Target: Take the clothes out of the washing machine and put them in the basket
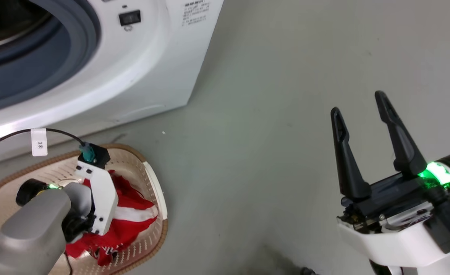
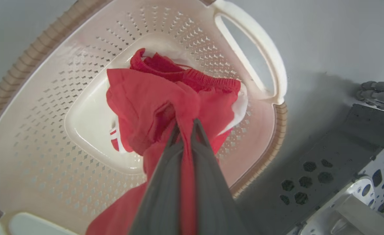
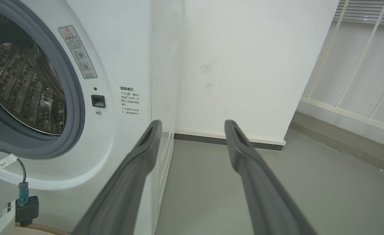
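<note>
the cream perforated basket [image 2: 25, 58] sits on the grey floor [image 1: 267, 76] just in front of the washing machine [image 1: 141, 68], below its round porthole. through that porthole, inside the grey gasket [image 3: 76, 111], the perforated steel drum [image 3: 22, 88] catches the light. the red clothes [image 2: 153, 98] are down inside the basket, bunched over its bottom panel, with a bit of white stripe trim showing at one edge and a ribbed red band on the side nearest the basket's white handle [image 2: 260, 42]

the left gripper [image 2: 186, 125] reaches down into the basket in front of the washing machine, and its fingers [image 2: 208, 182] are drawn narrow, pinching a fold of the red fabric; a strip of red runs up the slim gap between the two fingers. the lower folds look to be touching the basket's bottom, though i can't tell how much of the cloth rests there. a thin black cable with a white tag [image 1: 39, 142] arcs from the left wrist across the washing machine's lower front

the right gripper [image 1: 358, 102] hangs over bare floor, well apart from the washing machine and off past its front corner. its fingers [image 1: 347, 160] are spread wide with nothing between them, aimed towards that corner and the white wall [image 3: 237, 65] beside the washing machine
</note>
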